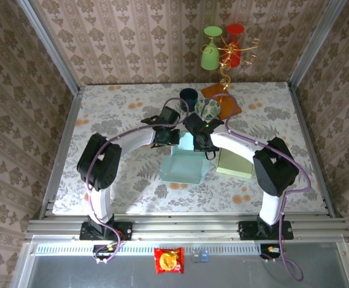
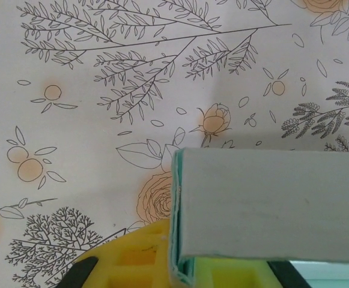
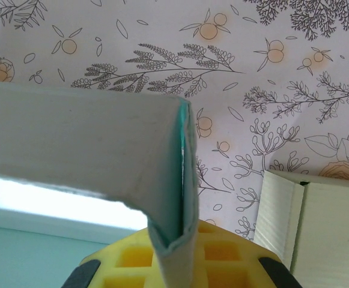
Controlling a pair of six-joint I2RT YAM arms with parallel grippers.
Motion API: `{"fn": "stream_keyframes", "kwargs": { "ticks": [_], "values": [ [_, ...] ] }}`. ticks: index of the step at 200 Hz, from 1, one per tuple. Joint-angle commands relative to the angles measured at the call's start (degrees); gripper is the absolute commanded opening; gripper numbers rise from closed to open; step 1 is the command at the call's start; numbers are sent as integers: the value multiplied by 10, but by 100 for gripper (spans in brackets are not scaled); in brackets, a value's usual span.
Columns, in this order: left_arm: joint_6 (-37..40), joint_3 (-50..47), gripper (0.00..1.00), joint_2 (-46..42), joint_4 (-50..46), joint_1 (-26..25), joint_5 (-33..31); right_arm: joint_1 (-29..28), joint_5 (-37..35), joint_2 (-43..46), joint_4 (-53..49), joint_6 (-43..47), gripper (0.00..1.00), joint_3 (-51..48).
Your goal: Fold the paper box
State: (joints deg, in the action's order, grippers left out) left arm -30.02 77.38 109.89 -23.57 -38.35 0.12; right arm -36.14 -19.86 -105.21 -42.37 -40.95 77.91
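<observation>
The paper box (image 1: 185, 163), pale teal inside and grey-white outside, sits partly folded in the middle of the floral surface (image 1: 120, 114), its far wall upright and doubled. My left fingers (image 2: 138, 258) are clamped on that wall's left corner. My right fingers (image 3: 222, 255) are clamped on its right corner.

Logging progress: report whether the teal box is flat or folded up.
Folded up, partly: the teal box has a raised wall with doubled corners in both wrist views.
</observation>
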Motion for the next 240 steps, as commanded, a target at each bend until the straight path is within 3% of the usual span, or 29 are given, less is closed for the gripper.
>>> {"fn": "stream_keyframes", "kwargs": {
  "ticks": [1, 37, 102, 163, 203, 240],
  "values": [
    [-15, 13, 7, 17, -39, -1, -66, 4, 0, -11, -28, -13, 0, 11],
    [-44, -3, 5, 9, -54, -7, -103, 7, 7, -15, -29, -15, 0, 9],
    [-27, -19, 4, -6, -44, -7, -96, 9, 11, -20, -28, -15, 0, 11],
    [-12, -26, 34, -61, -15, 2, -27, 10, 15, -22, -33, -19, 0, 14],
    [-12, -24, 38, -62, -15, 11, 27, 10, 21, -32, -41, -28, 0, 25],
    [5, -8, 37, -44, -29, 12, 33, 12, 28, -36, -44, -33, 0, 29]
  ]
}}
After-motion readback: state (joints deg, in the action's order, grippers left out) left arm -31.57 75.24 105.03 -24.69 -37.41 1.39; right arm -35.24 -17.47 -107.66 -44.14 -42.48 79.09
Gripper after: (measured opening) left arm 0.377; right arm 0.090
